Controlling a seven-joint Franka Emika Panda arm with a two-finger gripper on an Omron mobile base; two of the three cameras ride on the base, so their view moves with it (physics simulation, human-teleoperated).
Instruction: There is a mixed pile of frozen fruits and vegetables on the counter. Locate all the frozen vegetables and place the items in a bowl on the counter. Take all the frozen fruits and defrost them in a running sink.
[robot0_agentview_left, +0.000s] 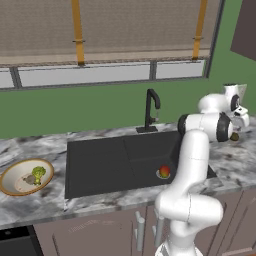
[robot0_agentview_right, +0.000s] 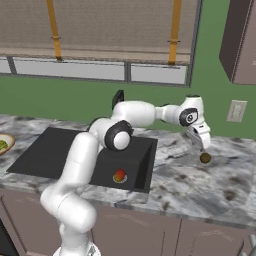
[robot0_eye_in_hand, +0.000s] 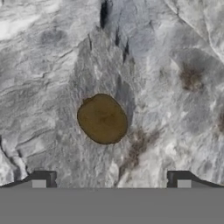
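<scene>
Grey-veined marble surface (robot0_eye_in_hand: 52, 65) right of the matte-black sink (robot0_agentview_left: 100, 165) carried the small brown round kiwi-like fruit (robot0_eye_in_hand: 102, 119), lying free. The two-finger tool (robot0_agentview_right: 202, 145) hovered just above it, released and spread wide. Recommended: descend vertically, centre the fruit between both fingertips (robot0_eye_in_hand: 43, 180), then close gently.

Veined marble counter (robot0_eye_in_hand: 52, 65), matte-black sink (robot0_agentview_left: 100, 160)

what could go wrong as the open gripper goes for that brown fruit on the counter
The small brown round fruit lies loose on the smooth marble counter, so a finger that touches first could roll it away from the open gripper.

It sits left of centre between the fingertips in the hand view, so the close may land off-centre.

The carry to the sink passes the faucet.
</scene>
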